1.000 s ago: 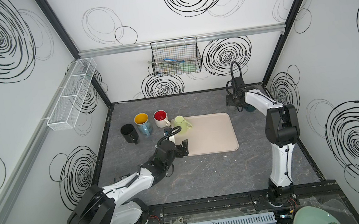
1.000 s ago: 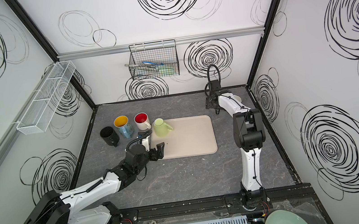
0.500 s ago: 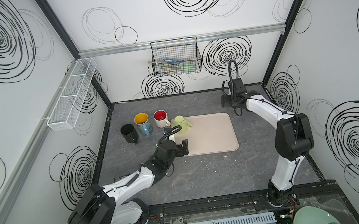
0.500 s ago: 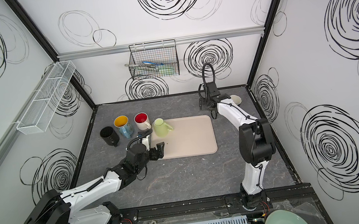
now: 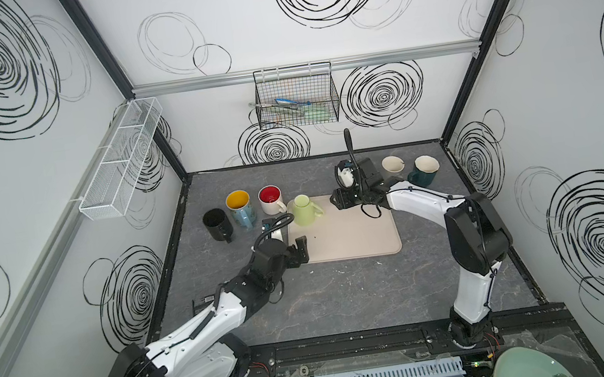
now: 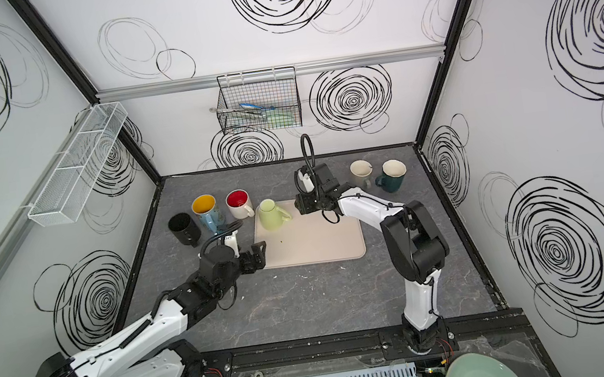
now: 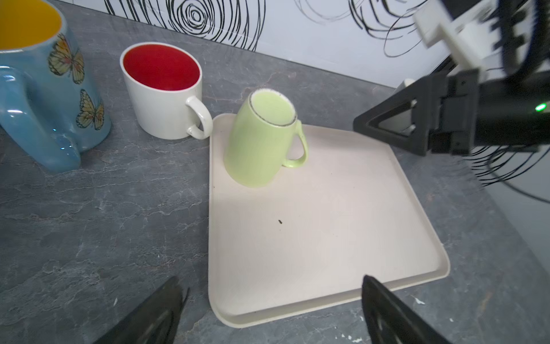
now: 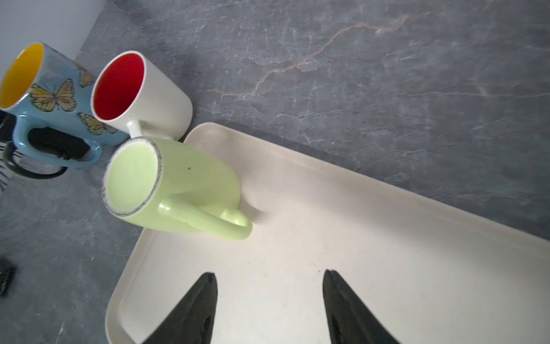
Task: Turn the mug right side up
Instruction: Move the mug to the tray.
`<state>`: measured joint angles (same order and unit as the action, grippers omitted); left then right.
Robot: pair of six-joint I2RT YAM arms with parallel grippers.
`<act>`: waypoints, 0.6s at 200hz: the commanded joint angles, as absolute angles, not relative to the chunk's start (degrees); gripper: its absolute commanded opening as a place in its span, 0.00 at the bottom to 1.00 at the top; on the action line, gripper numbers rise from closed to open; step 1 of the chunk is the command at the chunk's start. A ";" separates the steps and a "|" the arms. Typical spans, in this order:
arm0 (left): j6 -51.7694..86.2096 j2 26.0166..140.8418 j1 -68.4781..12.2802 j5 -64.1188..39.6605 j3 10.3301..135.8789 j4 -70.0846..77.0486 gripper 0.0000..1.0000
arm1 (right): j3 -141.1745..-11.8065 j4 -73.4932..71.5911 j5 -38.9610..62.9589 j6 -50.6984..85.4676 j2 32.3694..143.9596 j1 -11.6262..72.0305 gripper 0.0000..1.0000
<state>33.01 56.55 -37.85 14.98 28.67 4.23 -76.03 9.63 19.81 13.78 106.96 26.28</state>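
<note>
The mug (image 5: pixel 304 210) (image 6: pixel 271 215) is light green and stands upside down on the back left corner of the beige tray (image 5: pixel 354 238) (image 6: pixel 319 242). Its flat base faces up and its handle points along the tray (image 7: pixel 327 238) (image 8: pixel 357 238). My left gripper (image 5: pixel 292 246) (image 7: pixel 270 280) is open at the tray's front left corner, well short of the mug (image 7: pixel 262 140). My right gripper (image 5: pixel 337 200) (image 8: pixel 269 274) is open and empty over the tray's back edge, a short way from the mug (image 8: pixel 178 181) on its handle side.
Left of the tray stand three upright mugs: a black one (image 5: pixel 218 224), a blue butterfly one (image 5: pixel 238 207) and a white one with a red inside (image 5: pixel 271 199). A cream cup (image 5: pixel 392 165) and a dark teal mug (image 5: pixel 423 171) stand at the back right. A wire basket (image 5: pixel 297 101) hangs on the back wall.
My right arm has swung from the back right corner to the tray's back edge, toward the green mug, and its jaws have narrowed somewhat. The left arm has moved only slightly.
</note>
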 commanded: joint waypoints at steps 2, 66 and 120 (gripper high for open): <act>35.21 53.27 -37.01 13.95 28.46 -0.05 0.96 | -74.49 4.64 26.82 10.28 108.57 26.65 0.59; 33.04 54.54 -32.50 11.18 30.49 -4.03 0.96 | -76.47 5.46 24.02 3.48 112.52 30.76 0.58; 32.96 55.95 -32.00 9.58 30.57 -3.93 0.96 | -78.45 5.54 23.26 1.61 115.64 31.26 0.56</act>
